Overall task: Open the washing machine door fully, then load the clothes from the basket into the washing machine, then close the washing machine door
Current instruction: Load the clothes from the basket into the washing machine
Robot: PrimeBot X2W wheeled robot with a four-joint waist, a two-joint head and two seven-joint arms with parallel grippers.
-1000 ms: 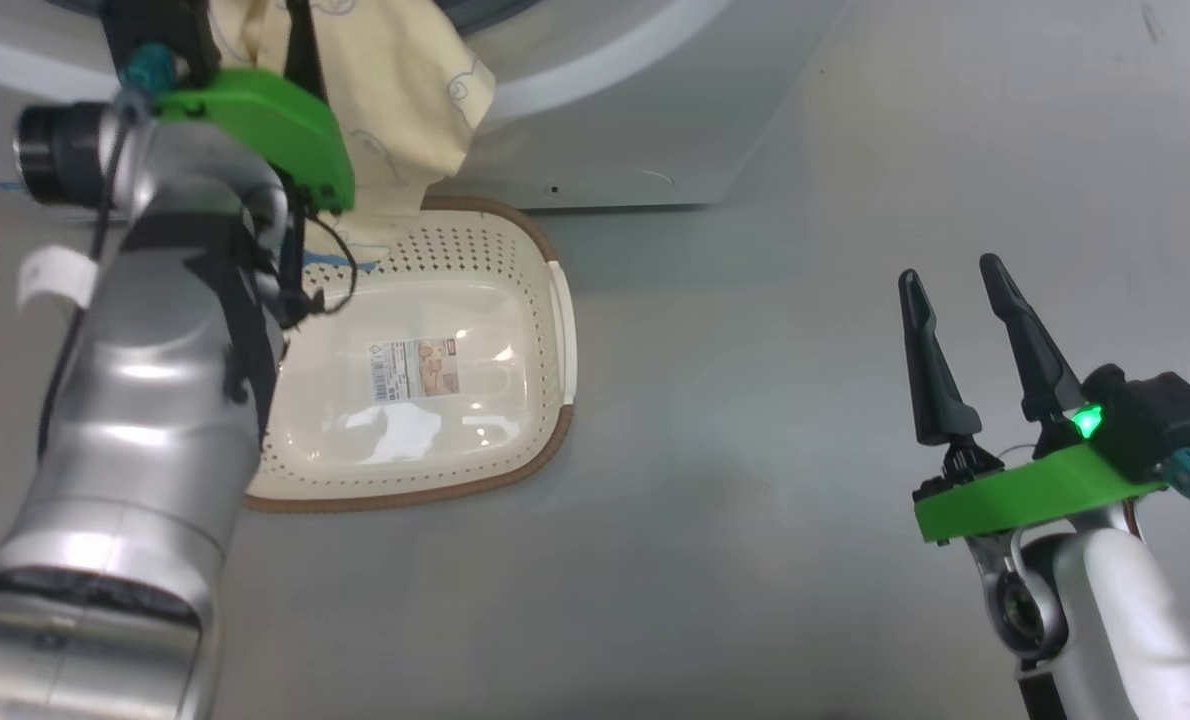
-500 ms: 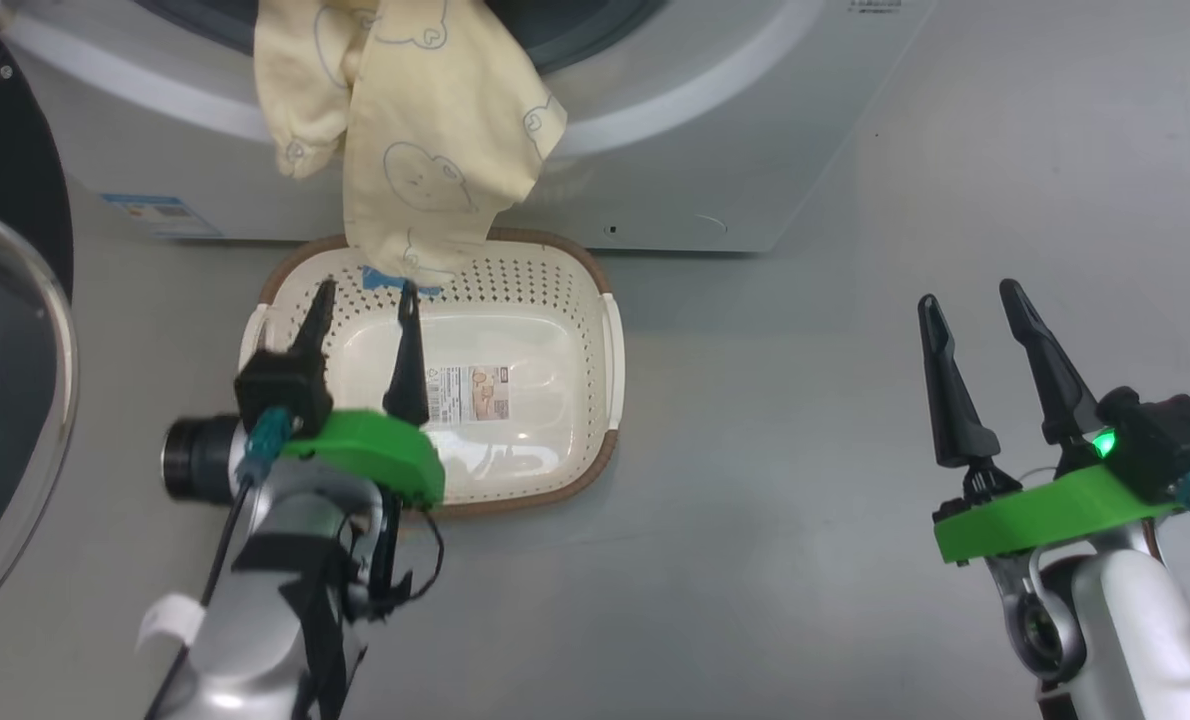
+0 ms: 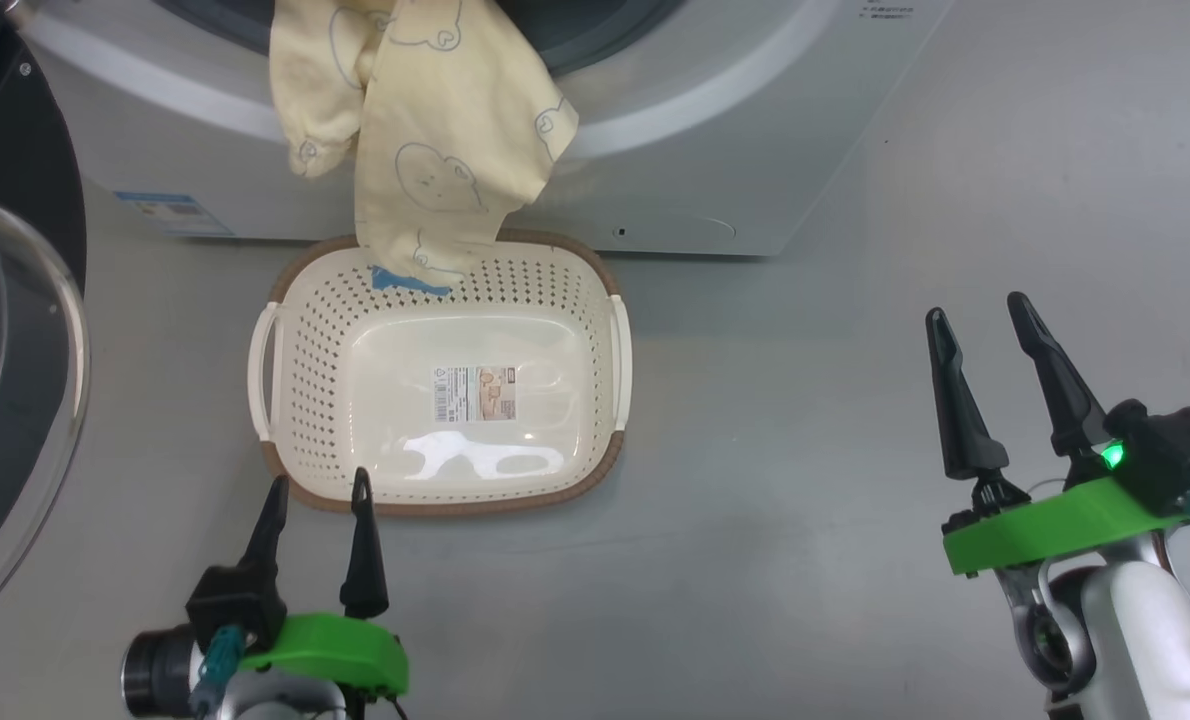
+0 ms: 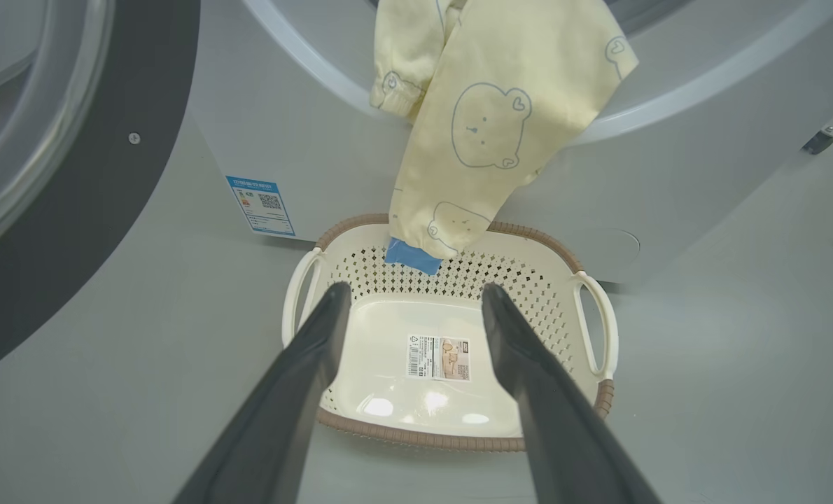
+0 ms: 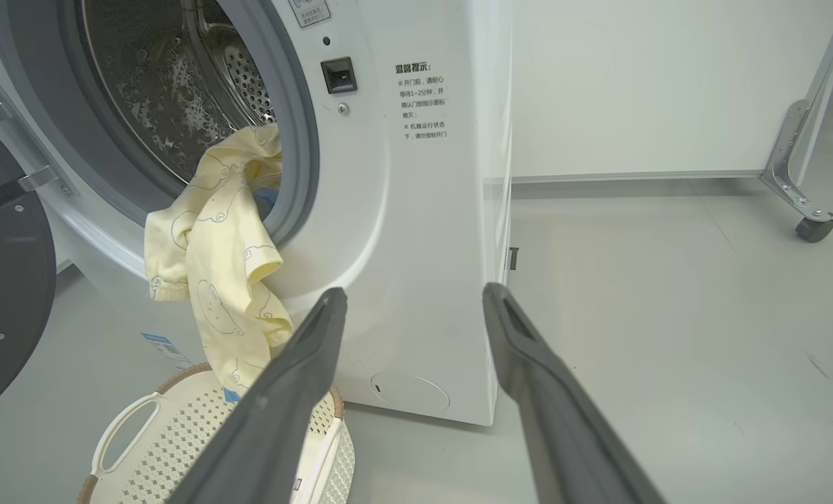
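The washing machine (image 3: 675,150) stands at the top with its door (image 3: 15,400) swung open at the left. Pale yellow clothes (image 3: 445,150) hang out of the drum opening down the white front. Their blue-patched lower end (image 3: 410,282) dangles over the far rim of the basket (image 3: 595,290). The basket's floor shows just its label sticker (image 3: 473,392). My left gripper (image 3: 319,477) is open with nothing in it, just in front of the basket's near rim. My right gripper (image 3: 976,307) is open and holds nothing, well to the right over bare floor. The right wrist view shows the steel drum (image 5: 164,84) and the clothes (image 5: 213,280) draped over the gasket.
A blue sticker (image 3: 170,212) sits low on the machine's front. The open door takes up the left side beside the basket. A wheeled white panel (image 5: 801,203) stands far to the right of the machine. Grey floor (image 3: 805,500) stretches between the basket and my right gripper.
My left arm has drawn back from the drum opening, over the basket, to a spot in front of its near rim. The garment stays hanging from the opening. The head view has shifted slightly.
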